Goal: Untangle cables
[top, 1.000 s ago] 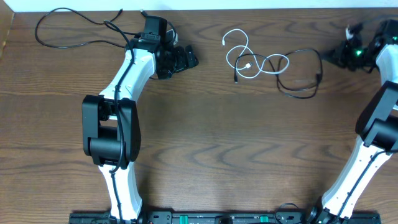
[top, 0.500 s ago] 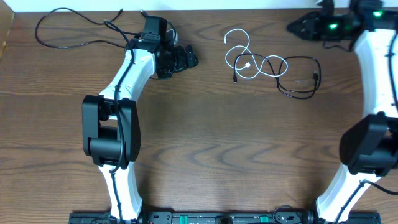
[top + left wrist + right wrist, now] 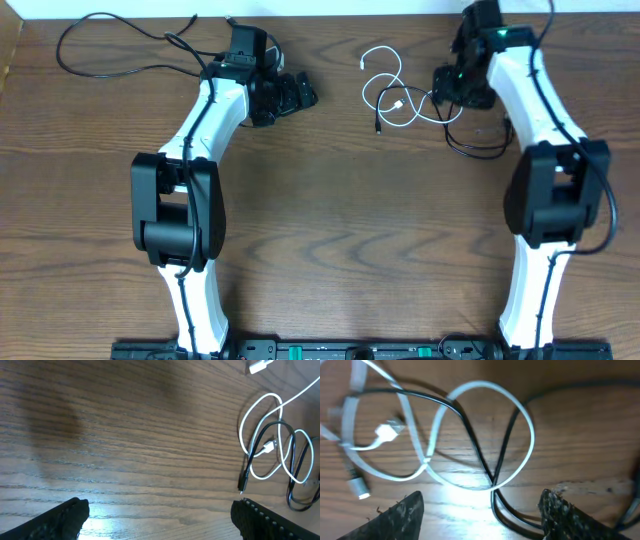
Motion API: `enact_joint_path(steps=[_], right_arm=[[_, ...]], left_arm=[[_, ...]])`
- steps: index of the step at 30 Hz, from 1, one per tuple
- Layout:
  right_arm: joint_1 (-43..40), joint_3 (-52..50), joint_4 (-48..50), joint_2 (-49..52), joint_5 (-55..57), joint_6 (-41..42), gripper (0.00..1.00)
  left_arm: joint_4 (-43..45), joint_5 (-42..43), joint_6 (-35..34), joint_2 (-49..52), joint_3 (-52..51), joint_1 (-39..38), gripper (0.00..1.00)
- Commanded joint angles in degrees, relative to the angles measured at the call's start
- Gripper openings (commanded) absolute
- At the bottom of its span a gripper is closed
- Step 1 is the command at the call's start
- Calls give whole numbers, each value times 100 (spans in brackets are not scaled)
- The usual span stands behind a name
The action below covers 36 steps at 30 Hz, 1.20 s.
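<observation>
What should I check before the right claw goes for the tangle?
1. Right claw open: ok, fingers spread wide with nothing between them.
2. Right claw lined up over the tangle: ok, the crossing of the white cable and the black cable sits between its fingers in the wrist view.
3. White and black cables apart: not ok, the black one threads through the white loops.
4. Left claw open and away from the tangle: ok, the cables lie off to one side of its view.
5. Right claw's height above the table: cannot tell.
</observation>
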Motion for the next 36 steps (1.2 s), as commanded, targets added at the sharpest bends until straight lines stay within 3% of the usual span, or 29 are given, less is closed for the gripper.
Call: enact_joint_path(steps=[1,8,28,31,36], right_arm=[[-35,-9,-83,179,258,354,67],[-129,-9,-284,295,234,487,57],[-42,-791,190,435,273,1163,51],[-42,-778,212,424,271,1165,33],[-59,-516,157,402,212,1204,26]], left_arm=[[-68,-273,142,33,11,24,96],[-85,-348,140,33,11,24,96],[-131,-348,138,33,11,24,96],[-133,-348,138,33,11,24,96],[-131,-348,140,33,11,24,96]])
